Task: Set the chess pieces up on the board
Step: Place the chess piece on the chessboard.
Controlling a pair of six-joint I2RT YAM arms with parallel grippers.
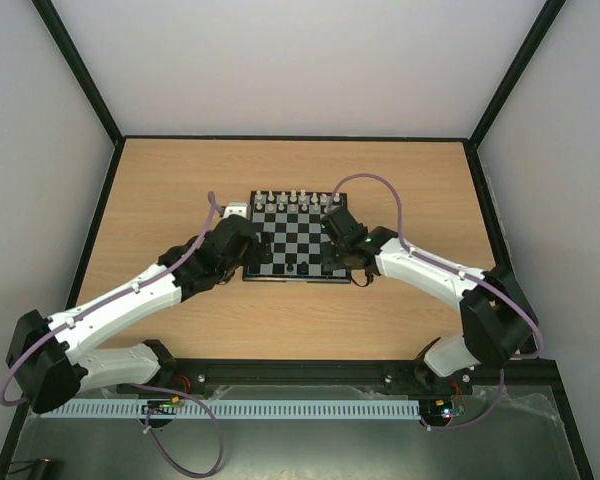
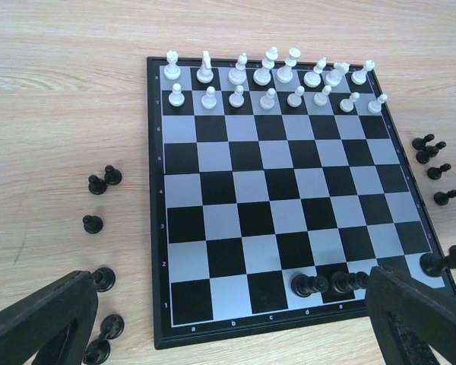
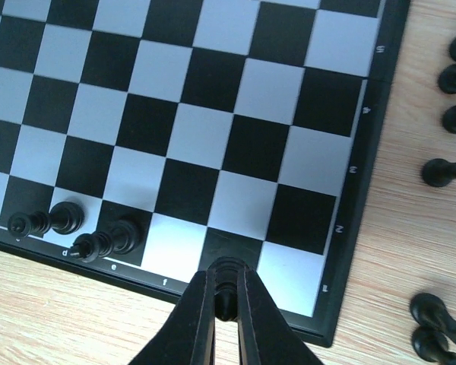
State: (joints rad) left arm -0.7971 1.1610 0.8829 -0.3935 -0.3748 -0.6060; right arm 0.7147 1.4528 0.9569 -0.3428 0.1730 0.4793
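The board [image 1: 292, 238] lies mid-table, with white pieces along its far two rows [image 2: 267, 84]. Two black chess pieces stand on its near row, one [image 2: 309, 285] on d1 and one [image 2: 348, 282] on e1; they also show in the right wrist view [image 3: 49, 220] [image 3: 110, 239]. My right gripper [image 3: 226, 300] is shut on a small black piece [image 3: 226, 280] just above the near row's g1 square [image 3: 232, 247]. My left gripper [image 2: 228, 323] hangs open and empty above the board's near left corner, its fingers [image 2: 38, 319] wide apart.
Loose black pieces lie on the wooden table left of the board [image 2: 99, 182] [image 2: 93, 223] [image 2: 102, 278] and right of it [image 2: 429, 148] [image 3: 441, 173] [image 3: 433, 327].
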